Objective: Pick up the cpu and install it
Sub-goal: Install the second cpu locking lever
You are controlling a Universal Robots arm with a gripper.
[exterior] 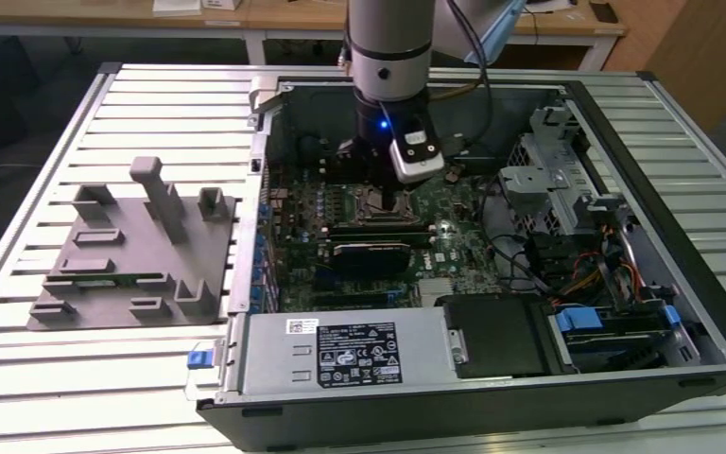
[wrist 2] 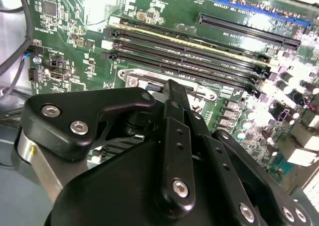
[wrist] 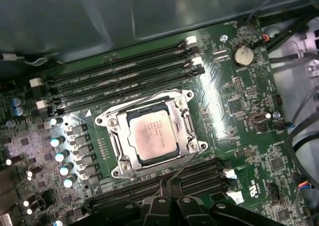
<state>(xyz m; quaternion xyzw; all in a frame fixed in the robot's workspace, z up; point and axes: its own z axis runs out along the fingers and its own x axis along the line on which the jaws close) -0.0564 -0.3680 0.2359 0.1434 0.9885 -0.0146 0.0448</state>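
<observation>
The cpu (wrist: 151,136), a small square chip with a silvery top, lies flat inside the socket frame (wrist: 187,128) on the green motherboard. In the first wrist view my gripper (wrist: 167,187) hovers just beside the socket's edge with its fingers pressed together. A thin metal lever (wrist: 182,163) runs from the frame to the fingertips; whether it is gripped I cannot tell. In the exterior view the gripper (exterior: 395,203) reaches down into the open computer case over the socket (exterior: 366,200). The second wrist view has the black gripper (wrist 2: 172,89) above the memory slots (wrist 2: 199,51).
The open case (exterior: 665,189) walls in the board on all sides. A silver power supply (exterior: 337,355) and drive cage (exterior: 615,322) sit along the near edge, with cables at the exterior view's right. A grey tray (exterior: 111,274) rests on the slatted table at the left.
</observation>
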